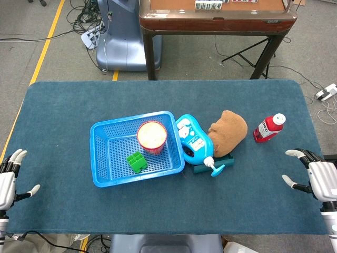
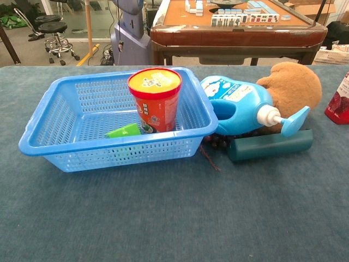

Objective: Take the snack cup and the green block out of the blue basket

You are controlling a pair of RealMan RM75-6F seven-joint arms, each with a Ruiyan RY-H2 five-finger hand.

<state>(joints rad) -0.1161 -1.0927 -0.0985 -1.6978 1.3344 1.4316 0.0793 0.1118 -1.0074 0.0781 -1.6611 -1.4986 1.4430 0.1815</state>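
A blue basket (image 1: pixel 105 176) (image 2: pixel 41 143) sits left of the table's middle. Inside it a red snack cup (image 1: pixel 152 137) (image 2: pixel 155 101) with a cream lid stands upright near the right wall. The green block (image 1: pixel 136 162) (image 2: pixel 124 130) lies in front of the cup on the basket floor. My left hand (image 1: pixel 10 177) hovers at the table's left edge, fingers spread, holding nothing. My right hand (image 1: pixel 316 175) is at the right edge, also spread and empty. Neither hand appears in the chest view.
A blue pump bottle (image 1: pixel 194 142) (image 2: pixel 240 106) lies on its side against the basket's right wall. A brown plush toy (image 1: pixel 229 132) (image 2: pixel 292 84) and a dark teal box (image 1: pixel 224 161) (image 2: pixel 270 145) lie beside it. A red bottle (image 1: pixel 269 127) (image 2: pixel 339 101) stands farther right.
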